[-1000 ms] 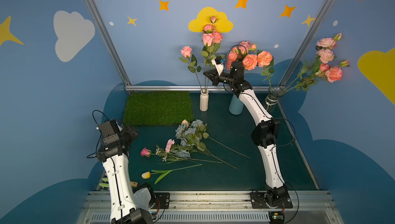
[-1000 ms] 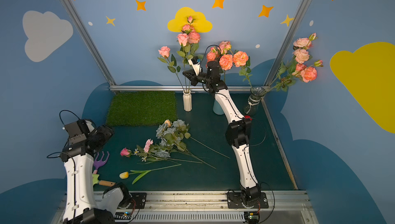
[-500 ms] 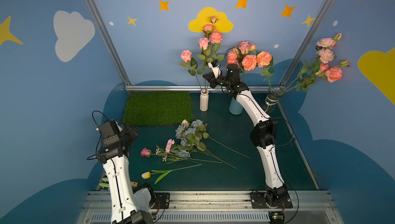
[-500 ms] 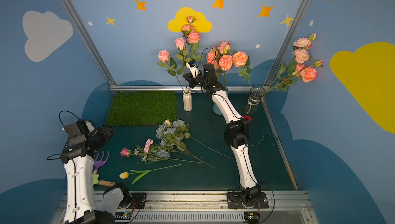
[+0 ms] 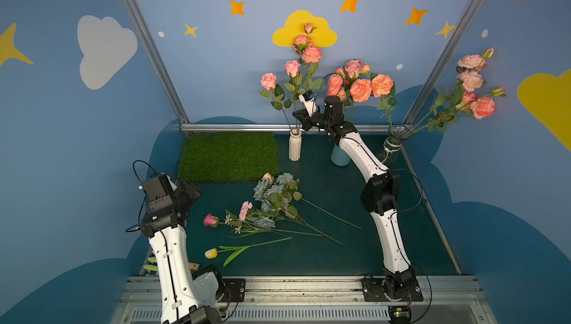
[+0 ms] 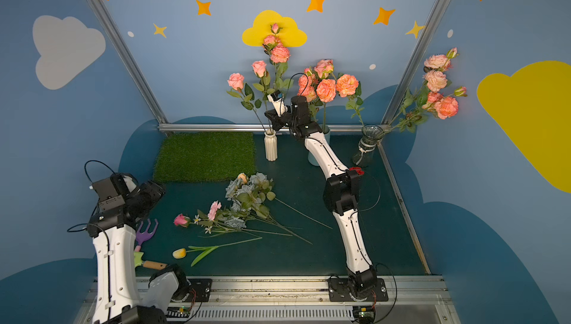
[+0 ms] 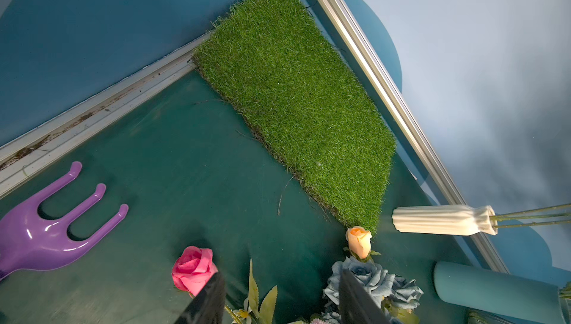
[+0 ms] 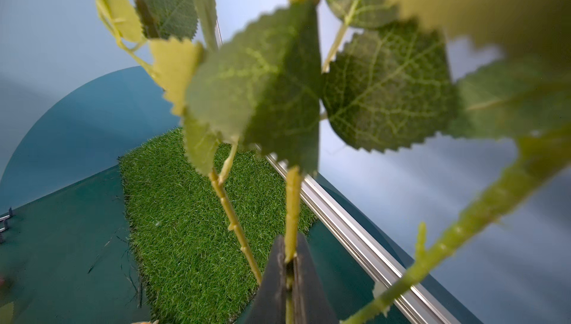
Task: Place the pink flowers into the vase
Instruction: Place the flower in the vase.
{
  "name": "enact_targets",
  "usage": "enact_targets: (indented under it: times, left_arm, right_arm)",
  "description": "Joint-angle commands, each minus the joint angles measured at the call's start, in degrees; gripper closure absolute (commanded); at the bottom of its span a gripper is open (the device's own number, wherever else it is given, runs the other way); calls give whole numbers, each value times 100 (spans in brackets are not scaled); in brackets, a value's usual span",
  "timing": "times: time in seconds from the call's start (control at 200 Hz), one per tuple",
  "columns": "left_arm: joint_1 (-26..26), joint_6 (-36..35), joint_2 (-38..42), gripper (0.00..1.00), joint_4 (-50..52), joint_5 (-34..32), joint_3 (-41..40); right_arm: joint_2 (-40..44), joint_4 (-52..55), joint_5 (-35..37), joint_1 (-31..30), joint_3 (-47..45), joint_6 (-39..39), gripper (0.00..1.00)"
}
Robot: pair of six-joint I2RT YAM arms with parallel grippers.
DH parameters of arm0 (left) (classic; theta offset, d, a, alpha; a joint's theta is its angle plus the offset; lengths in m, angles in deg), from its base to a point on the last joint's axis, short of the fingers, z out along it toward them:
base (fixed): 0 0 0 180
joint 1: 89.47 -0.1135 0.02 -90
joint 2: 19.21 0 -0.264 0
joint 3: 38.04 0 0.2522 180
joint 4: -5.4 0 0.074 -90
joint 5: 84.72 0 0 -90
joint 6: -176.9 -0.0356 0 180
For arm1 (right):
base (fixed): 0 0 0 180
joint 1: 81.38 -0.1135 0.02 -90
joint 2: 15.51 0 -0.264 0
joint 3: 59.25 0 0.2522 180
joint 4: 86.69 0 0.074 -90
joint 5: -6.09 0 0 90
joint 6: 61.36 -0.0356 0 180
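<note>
- My right gripper (image 8: 290,245) is pinched tight on one thin green stem of the pink flowers (image 5: 310,54), just above the white vase (image 5: 295,148).
- In the left wrist view, three stems come out of that vase's mouth.
- The vase stands near the back rail (image 5: 247,127), just beside the grass mat (image 5: 228,155). Loose blue flowers lie in front of it.
- My left gripper (image 7: 281,276) hangs with its jaws spread above the loose flowers.
- I count three vases: the white one, a blue vase (image 5: 340,156) and a glass vase (image 5: 395,140).
- Among the loose flowers are one pink rosebud (image 5: 211,220) and one yellow tulip (image 5: 211,253).
</note>
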Motion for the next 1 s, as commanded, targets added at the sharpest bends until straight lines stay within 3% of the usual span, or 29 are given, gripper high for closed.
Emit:
enact_targets:
  times: [0.0,0.596,0.811,0.996]
  left_arm:
    - [-23,-11,71,40,-86,77,-83]
    - [-23,-48,279,39,-95,54,-112]
    - [-25,-41,314,37,-85,61,-108]
    - [-25,-15,381,32,-69,43,-111]
  right_arm:
    - [-79,93,136,-43,-98,65,100]
    - [-95,-118,313,-50,-376,-186,100]
    - [228,-241,359,-73,-728,-230,77]
    - [694,-487,369,-106,-1293,-208,68]
